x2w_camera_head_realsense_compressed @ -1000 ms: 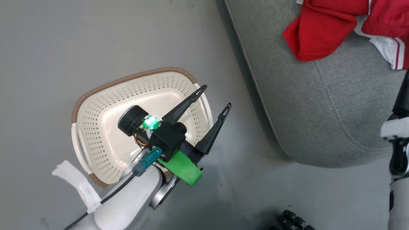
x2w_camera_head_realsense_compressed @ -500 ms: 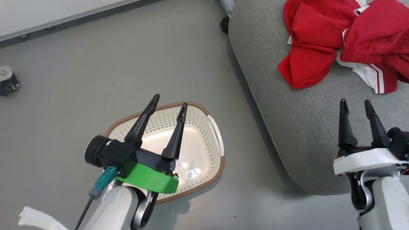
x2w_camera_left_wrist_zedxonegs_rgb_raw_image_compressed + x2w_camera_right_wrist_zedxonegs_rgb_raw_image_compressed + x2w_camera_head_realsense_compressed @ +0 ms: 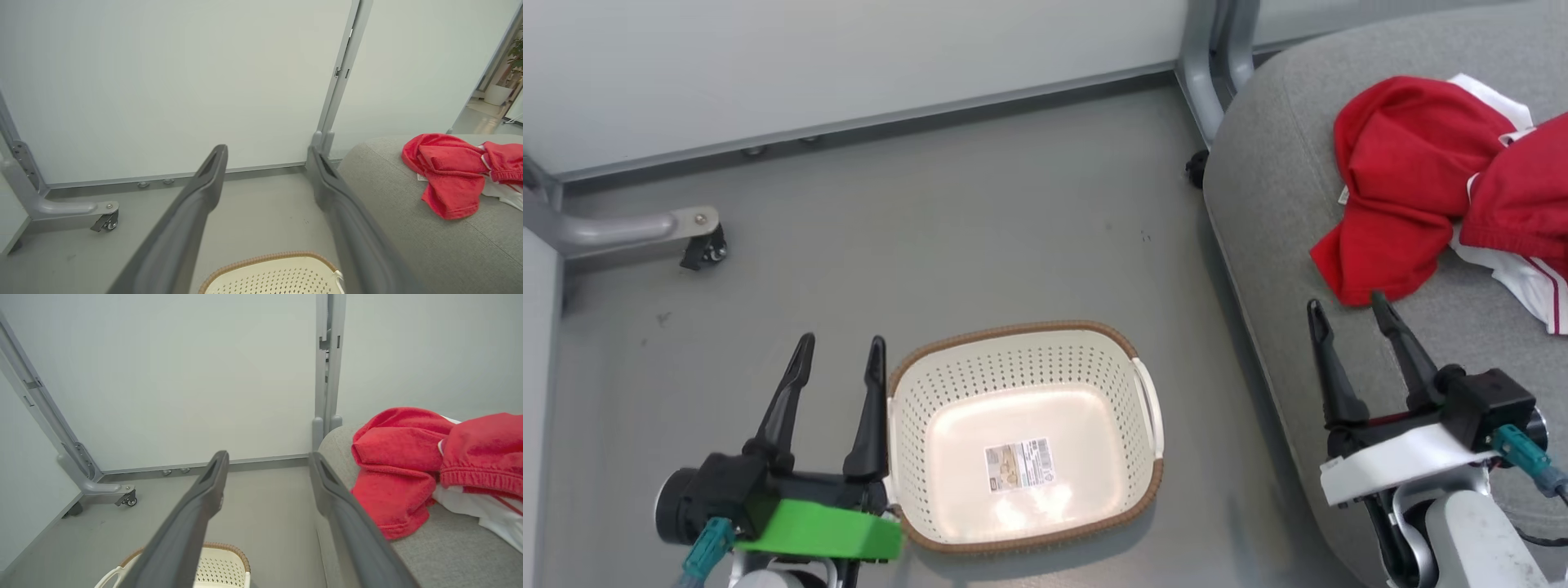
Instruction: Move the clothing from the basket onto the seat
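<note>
My left tool (image 3: 841,338) – fingers spread – hovers at 9 o'clock of the basket (image 3: 1013,331), just beside its rim. The basket stands on the floor (image 3: 947,237). My right tool (image 3: 1345,300), also spread, hangs over the seat (image 3: 1282,212) edge at 3 o'clock – the clothing (image 3: 1405,180) lies heaped on the seat, at 1 o'clock.

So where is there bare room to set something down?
Free: the seat's strip between the clothing and its left edge, its near part around the right gripper, and the basket's bottom around the label sticker. Crowded: the seat's far right, under the clothing.
</note>
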Available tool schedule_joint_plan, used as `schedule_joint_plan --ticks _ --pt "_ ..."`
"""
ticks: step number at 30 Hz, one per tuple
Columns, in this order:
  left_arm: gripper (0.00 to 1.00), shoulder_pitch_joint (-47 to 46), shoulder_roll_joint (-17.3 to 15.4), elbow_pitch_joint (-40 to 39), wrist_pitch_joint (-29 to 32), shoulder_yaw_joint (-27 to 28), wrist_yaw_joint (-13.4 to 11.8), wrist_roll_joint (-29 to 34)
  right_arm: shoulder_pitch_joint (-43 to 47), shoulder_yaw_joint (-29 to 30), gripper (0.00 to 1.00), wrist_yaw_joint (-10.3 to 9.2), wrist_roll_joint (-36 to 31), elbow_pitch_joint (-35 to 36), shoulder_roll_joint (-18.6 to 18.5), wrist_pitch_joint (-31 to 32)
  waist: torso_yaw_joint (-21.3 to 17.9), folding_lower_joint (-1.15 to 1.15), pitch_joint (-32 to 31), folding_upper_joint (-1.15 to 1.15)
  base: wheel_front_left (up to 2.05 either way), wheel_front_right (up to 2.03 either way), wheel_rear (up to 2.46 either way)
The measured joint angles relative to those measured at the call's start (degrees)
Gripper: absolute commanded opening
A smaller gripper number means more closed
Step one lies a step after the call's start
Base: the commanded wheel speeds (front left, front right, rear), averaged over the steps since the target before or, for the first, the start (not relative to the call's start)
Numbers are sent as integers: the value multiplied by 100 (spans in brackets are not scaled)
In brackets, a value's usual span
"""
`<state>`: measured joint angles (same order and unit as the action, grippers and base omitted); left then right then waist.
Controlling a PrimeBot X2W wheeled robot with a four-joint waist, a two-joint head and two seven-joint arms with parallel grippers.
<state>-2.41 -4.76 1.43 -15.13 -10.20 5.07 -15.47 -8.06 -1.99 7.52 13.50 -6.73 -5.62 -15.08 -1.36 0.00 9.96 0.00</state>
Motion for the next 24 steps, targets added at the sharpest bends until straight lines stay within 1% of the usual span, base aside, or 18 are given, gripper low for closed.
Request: schedule_joint_plan --ticks 4,11,17,24 --pt "100 413 49 -2 0 357 68 152 239 -108 100 0 -49 47 -9 0 143 0 -329 0 0 0 0" --pt "100 982 89 -32 -1 878 153 315 645 -238 100 0 -213 124 38 -1 273 0 -875 0 0 0 0" --pt "100 1199 146 -16 0 983 198 467 1007 -290 100 0 -304 142 94 0 318 0 -1215 0 0 0 0" --pt "100 1276 172 31 0 971 207 550 1122 -314 100 0 -336 135 122 0 304 0 -1382 0 0 0 0"
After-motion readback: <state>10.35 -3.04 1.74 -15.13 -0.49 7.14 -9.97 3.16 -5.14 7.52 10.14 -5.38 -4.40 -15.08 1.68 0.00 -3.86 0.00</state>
